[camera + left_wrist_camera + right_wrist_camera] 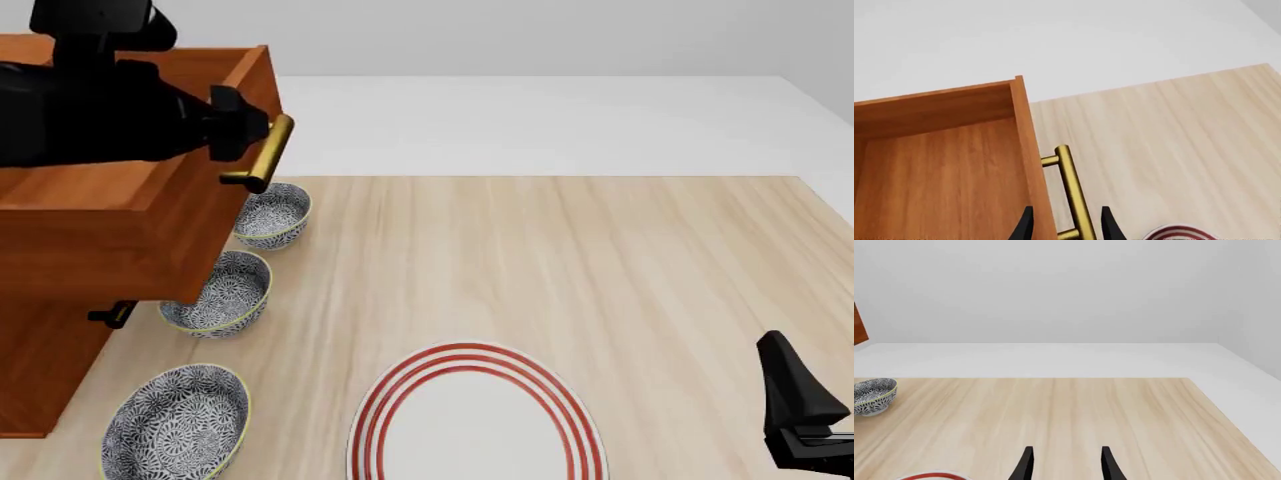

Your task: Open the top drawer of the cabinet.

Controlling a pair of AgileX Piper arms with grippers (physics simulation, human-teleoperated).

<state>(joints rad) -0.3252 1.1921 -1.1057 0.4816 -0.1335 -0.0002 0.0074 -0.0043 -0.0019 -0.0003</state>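
The top drawer of the reddish-brown cabinet stands pulled out over the table, its bare inside in plain sight. The brass bar handle on its front shows in the front view too. My left gripper is open. One finger is on each side of the handle and the drawer's front panel; in the front view it sits right at the handle. Low at the front right, far from the cabinet, my right gripper is open and holds nothing.
Three patterned bowls lie in a row beside the cabinet, partly under the drawer. A red-ringed white plate lies at the table's near middle. A lower drawer's handle pokes out beneath.
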